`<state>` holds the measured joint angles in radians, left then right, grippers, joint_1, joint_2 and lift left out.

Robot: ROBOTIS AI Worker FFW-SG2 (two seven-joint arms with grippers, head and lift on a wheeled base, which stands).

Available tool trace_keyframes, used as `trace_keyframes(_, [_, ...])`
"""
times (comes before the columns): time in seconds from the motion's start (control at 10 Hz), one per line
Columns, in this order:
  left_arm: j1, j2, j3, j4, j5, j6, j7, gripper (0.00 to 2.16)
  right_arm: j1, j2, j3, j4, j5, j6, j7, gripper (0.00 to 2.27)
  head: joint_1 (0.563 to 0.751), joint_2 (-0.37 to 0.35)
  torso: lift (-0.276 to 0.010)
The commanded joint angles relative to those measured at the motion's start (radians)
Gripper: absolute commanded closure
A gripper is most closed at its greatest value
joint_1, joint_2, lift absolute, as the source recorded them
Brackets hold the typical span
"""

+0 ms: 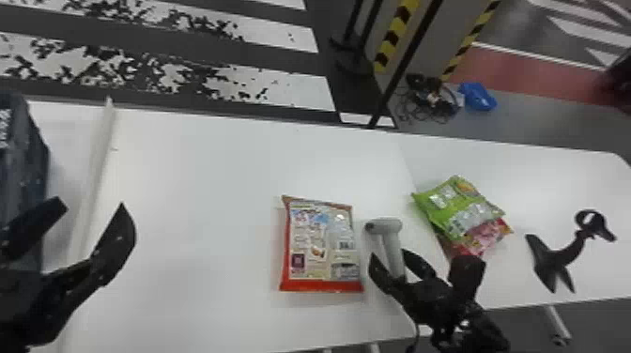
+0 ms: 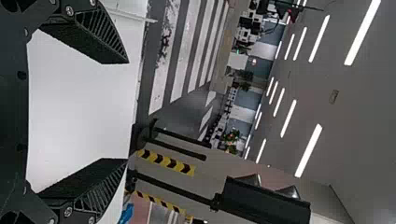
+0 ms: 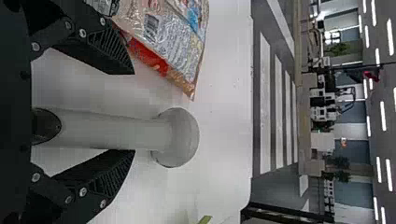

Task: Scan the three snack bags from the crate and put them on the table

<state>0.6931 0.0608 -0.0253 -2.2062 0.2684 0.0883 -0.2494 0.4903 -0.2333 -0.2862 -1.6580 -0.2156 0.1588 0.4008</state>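
Covering pink bag (image 1: 486,236) partly: green bag (image 1: 453,206)

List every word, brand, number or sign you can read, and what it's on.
Nothing here reads clearly enough to quote.
Red-edged plastic snack bag: print and barcode too small.
Green plastic snack bag: print too small.
Pink plastic snack bag: partly under the green one, unreadable.
Dark blue crate: white lettering at the view's edge, unreadable.

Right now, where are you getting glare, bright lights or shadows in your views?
Left wrist view: ceiling lights show as stark white strips; right wrist view: glints on the crinkled film of the red-edged snack bag; head view: soft sheen on the white table, faint shadow beside that bag.
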Motion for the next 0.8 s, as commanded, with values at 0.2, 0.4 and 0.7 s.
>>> trace_keyframes(0.2, [-0.011, 0.004, -0.008, 0.02, 0.0, -0.003, 0.001, 0.14, -0.021, -0.006, 0.004, 0.001, 0.022, 0.104, -0.071, 2.22, 0.695, -0.331, -0.094])
trace_keyframes(0.4, [-0.015, 0.007, -0.01, 0.019, 0.0, -0.003, 0.001, 0.14, 0.004, -0.006, -0.001, -0.008, 0.001, 0.049, -0.126, 2.23, 0.695, -0.35, -0.094])
trace_keyframes(0.7, [-0.015, 0.013, -0.024, 0.02, 0.0, -0.003, 0.002, 0.14, 0.106, 0.022, -0.041, -0.14, -0.117, 0.074, -0.204, 2.23, 0.695, -0.35, -0.094])
